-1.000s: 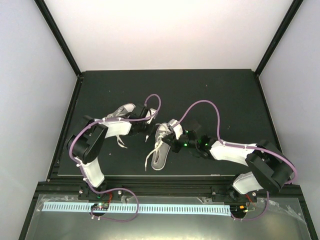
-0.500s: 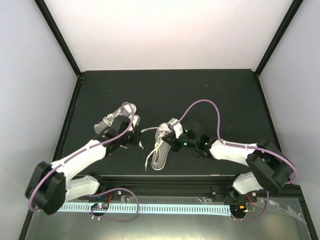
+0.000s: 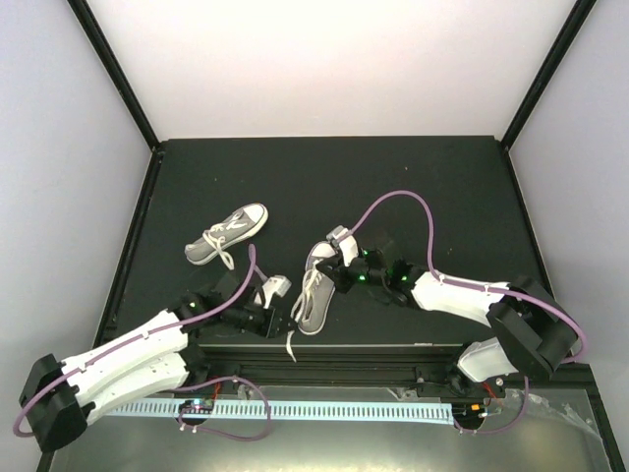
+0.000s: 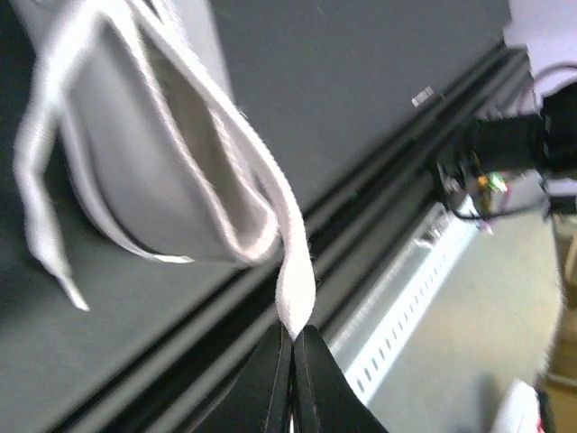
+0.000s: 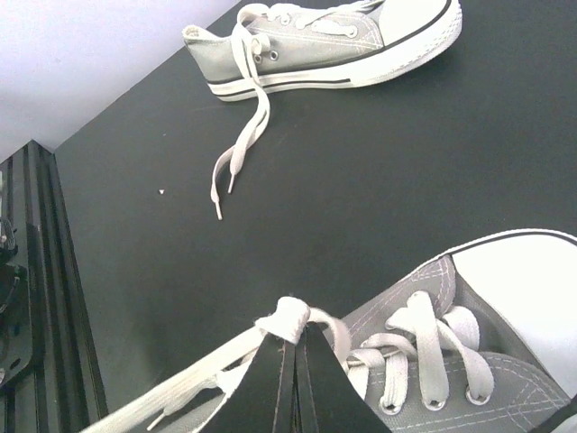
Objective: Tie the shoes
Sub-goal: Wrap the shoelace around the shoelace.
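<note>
1. Shows two small grey shoes on a dark table [image 3: 442, 187]: near shoe [image 3: 314, 295] at centre by the front edge, toe pointing away; far shoe [image 3: 228, 234] well apart, back and to the left.
2. Clamps one lace [image 4: 269, 180] of the near shoe in the left gripper [image 4: 293, 336], jaws closed flat on it with no gap.
3. Stretches that lace past the heel end toward the front rail [image 3: 393, 356], probably to keep it taut and clear for the knot.
4. Pinches the other lace [image 5: 290, 316] in the right gripper [image 5: 296, 336], jaws likewise closed on it, just above the eyelets.
5. Holds that strand folded over at the pinch, seemingly as the start of a loop or a crossing; hard to tell which from these angles.
6. Leaves the far shoe untouched, its laces undone and trailing on the table.
7. Suggests early knot work on the near shoe, with no bow visible on either.
</note>
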Controlling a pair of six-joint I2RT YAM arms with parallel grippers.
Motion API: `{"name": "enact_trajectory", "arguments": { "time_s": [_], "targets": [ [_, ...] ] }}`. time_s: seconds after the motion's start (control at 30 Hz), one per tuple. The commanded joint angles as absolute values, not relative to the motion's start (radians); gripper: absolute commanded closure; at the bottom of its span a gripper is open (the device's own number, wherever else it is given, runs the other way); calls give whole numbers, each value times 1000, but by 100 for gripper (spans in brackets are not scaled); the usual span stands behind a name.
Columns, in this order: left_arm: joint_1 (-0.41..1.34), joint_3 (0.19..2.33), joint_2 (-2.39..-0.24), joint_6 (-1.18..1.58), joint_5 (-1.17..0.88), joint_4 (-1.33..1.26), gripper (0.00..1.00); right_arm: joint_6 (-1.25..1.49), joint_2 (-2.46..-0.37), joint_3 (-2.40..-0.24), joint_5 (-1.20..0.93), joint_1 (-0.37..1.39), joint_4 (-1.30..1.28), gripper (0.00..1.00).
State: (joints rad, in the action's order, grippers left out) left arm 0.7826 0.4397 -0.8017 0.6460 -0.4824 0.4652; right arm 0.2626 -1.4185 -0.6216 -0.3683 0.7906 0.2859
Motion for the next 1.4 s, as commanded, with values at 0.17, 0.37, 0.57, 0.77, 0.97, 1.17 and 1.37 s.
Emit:
{"name": "enact_trajectory", "arguments": {
  "time_s": [0.17, 0.37, 0.57, 0.77, 0.97, 1.17, 1.37],
  "targets": [
    [1023, 503, -935, 856, -494, 217, 98, 274, -1426, -653, -369, 791, 281, 98],
    [1060, 562, -1080, 800, -449, 103, 74, 285, -1423, -650, -381, 790, 286, 98],
    [991, 669, -1035, 629, -261, 306, 35, 285, -1403, -643, -383, 790, 279, 98],
    [874, 593, -885, 437, -209, 203, 38, 290, -1394, -640, -396, 791, 279, 98],
    [741, 482, -899, 193, -333, 11, 43, 308, -1383, -637, -410, 790, 290, 98],
    [680, 529, -1048, 87, -446, -47, 52, 316, -1379, -640, -424, 791, 280, 98],
    [653, 564, -1157, 63, -471, -78, 59, 331, -1377, -640, -428, 790, 282, 98]
  ]
}}
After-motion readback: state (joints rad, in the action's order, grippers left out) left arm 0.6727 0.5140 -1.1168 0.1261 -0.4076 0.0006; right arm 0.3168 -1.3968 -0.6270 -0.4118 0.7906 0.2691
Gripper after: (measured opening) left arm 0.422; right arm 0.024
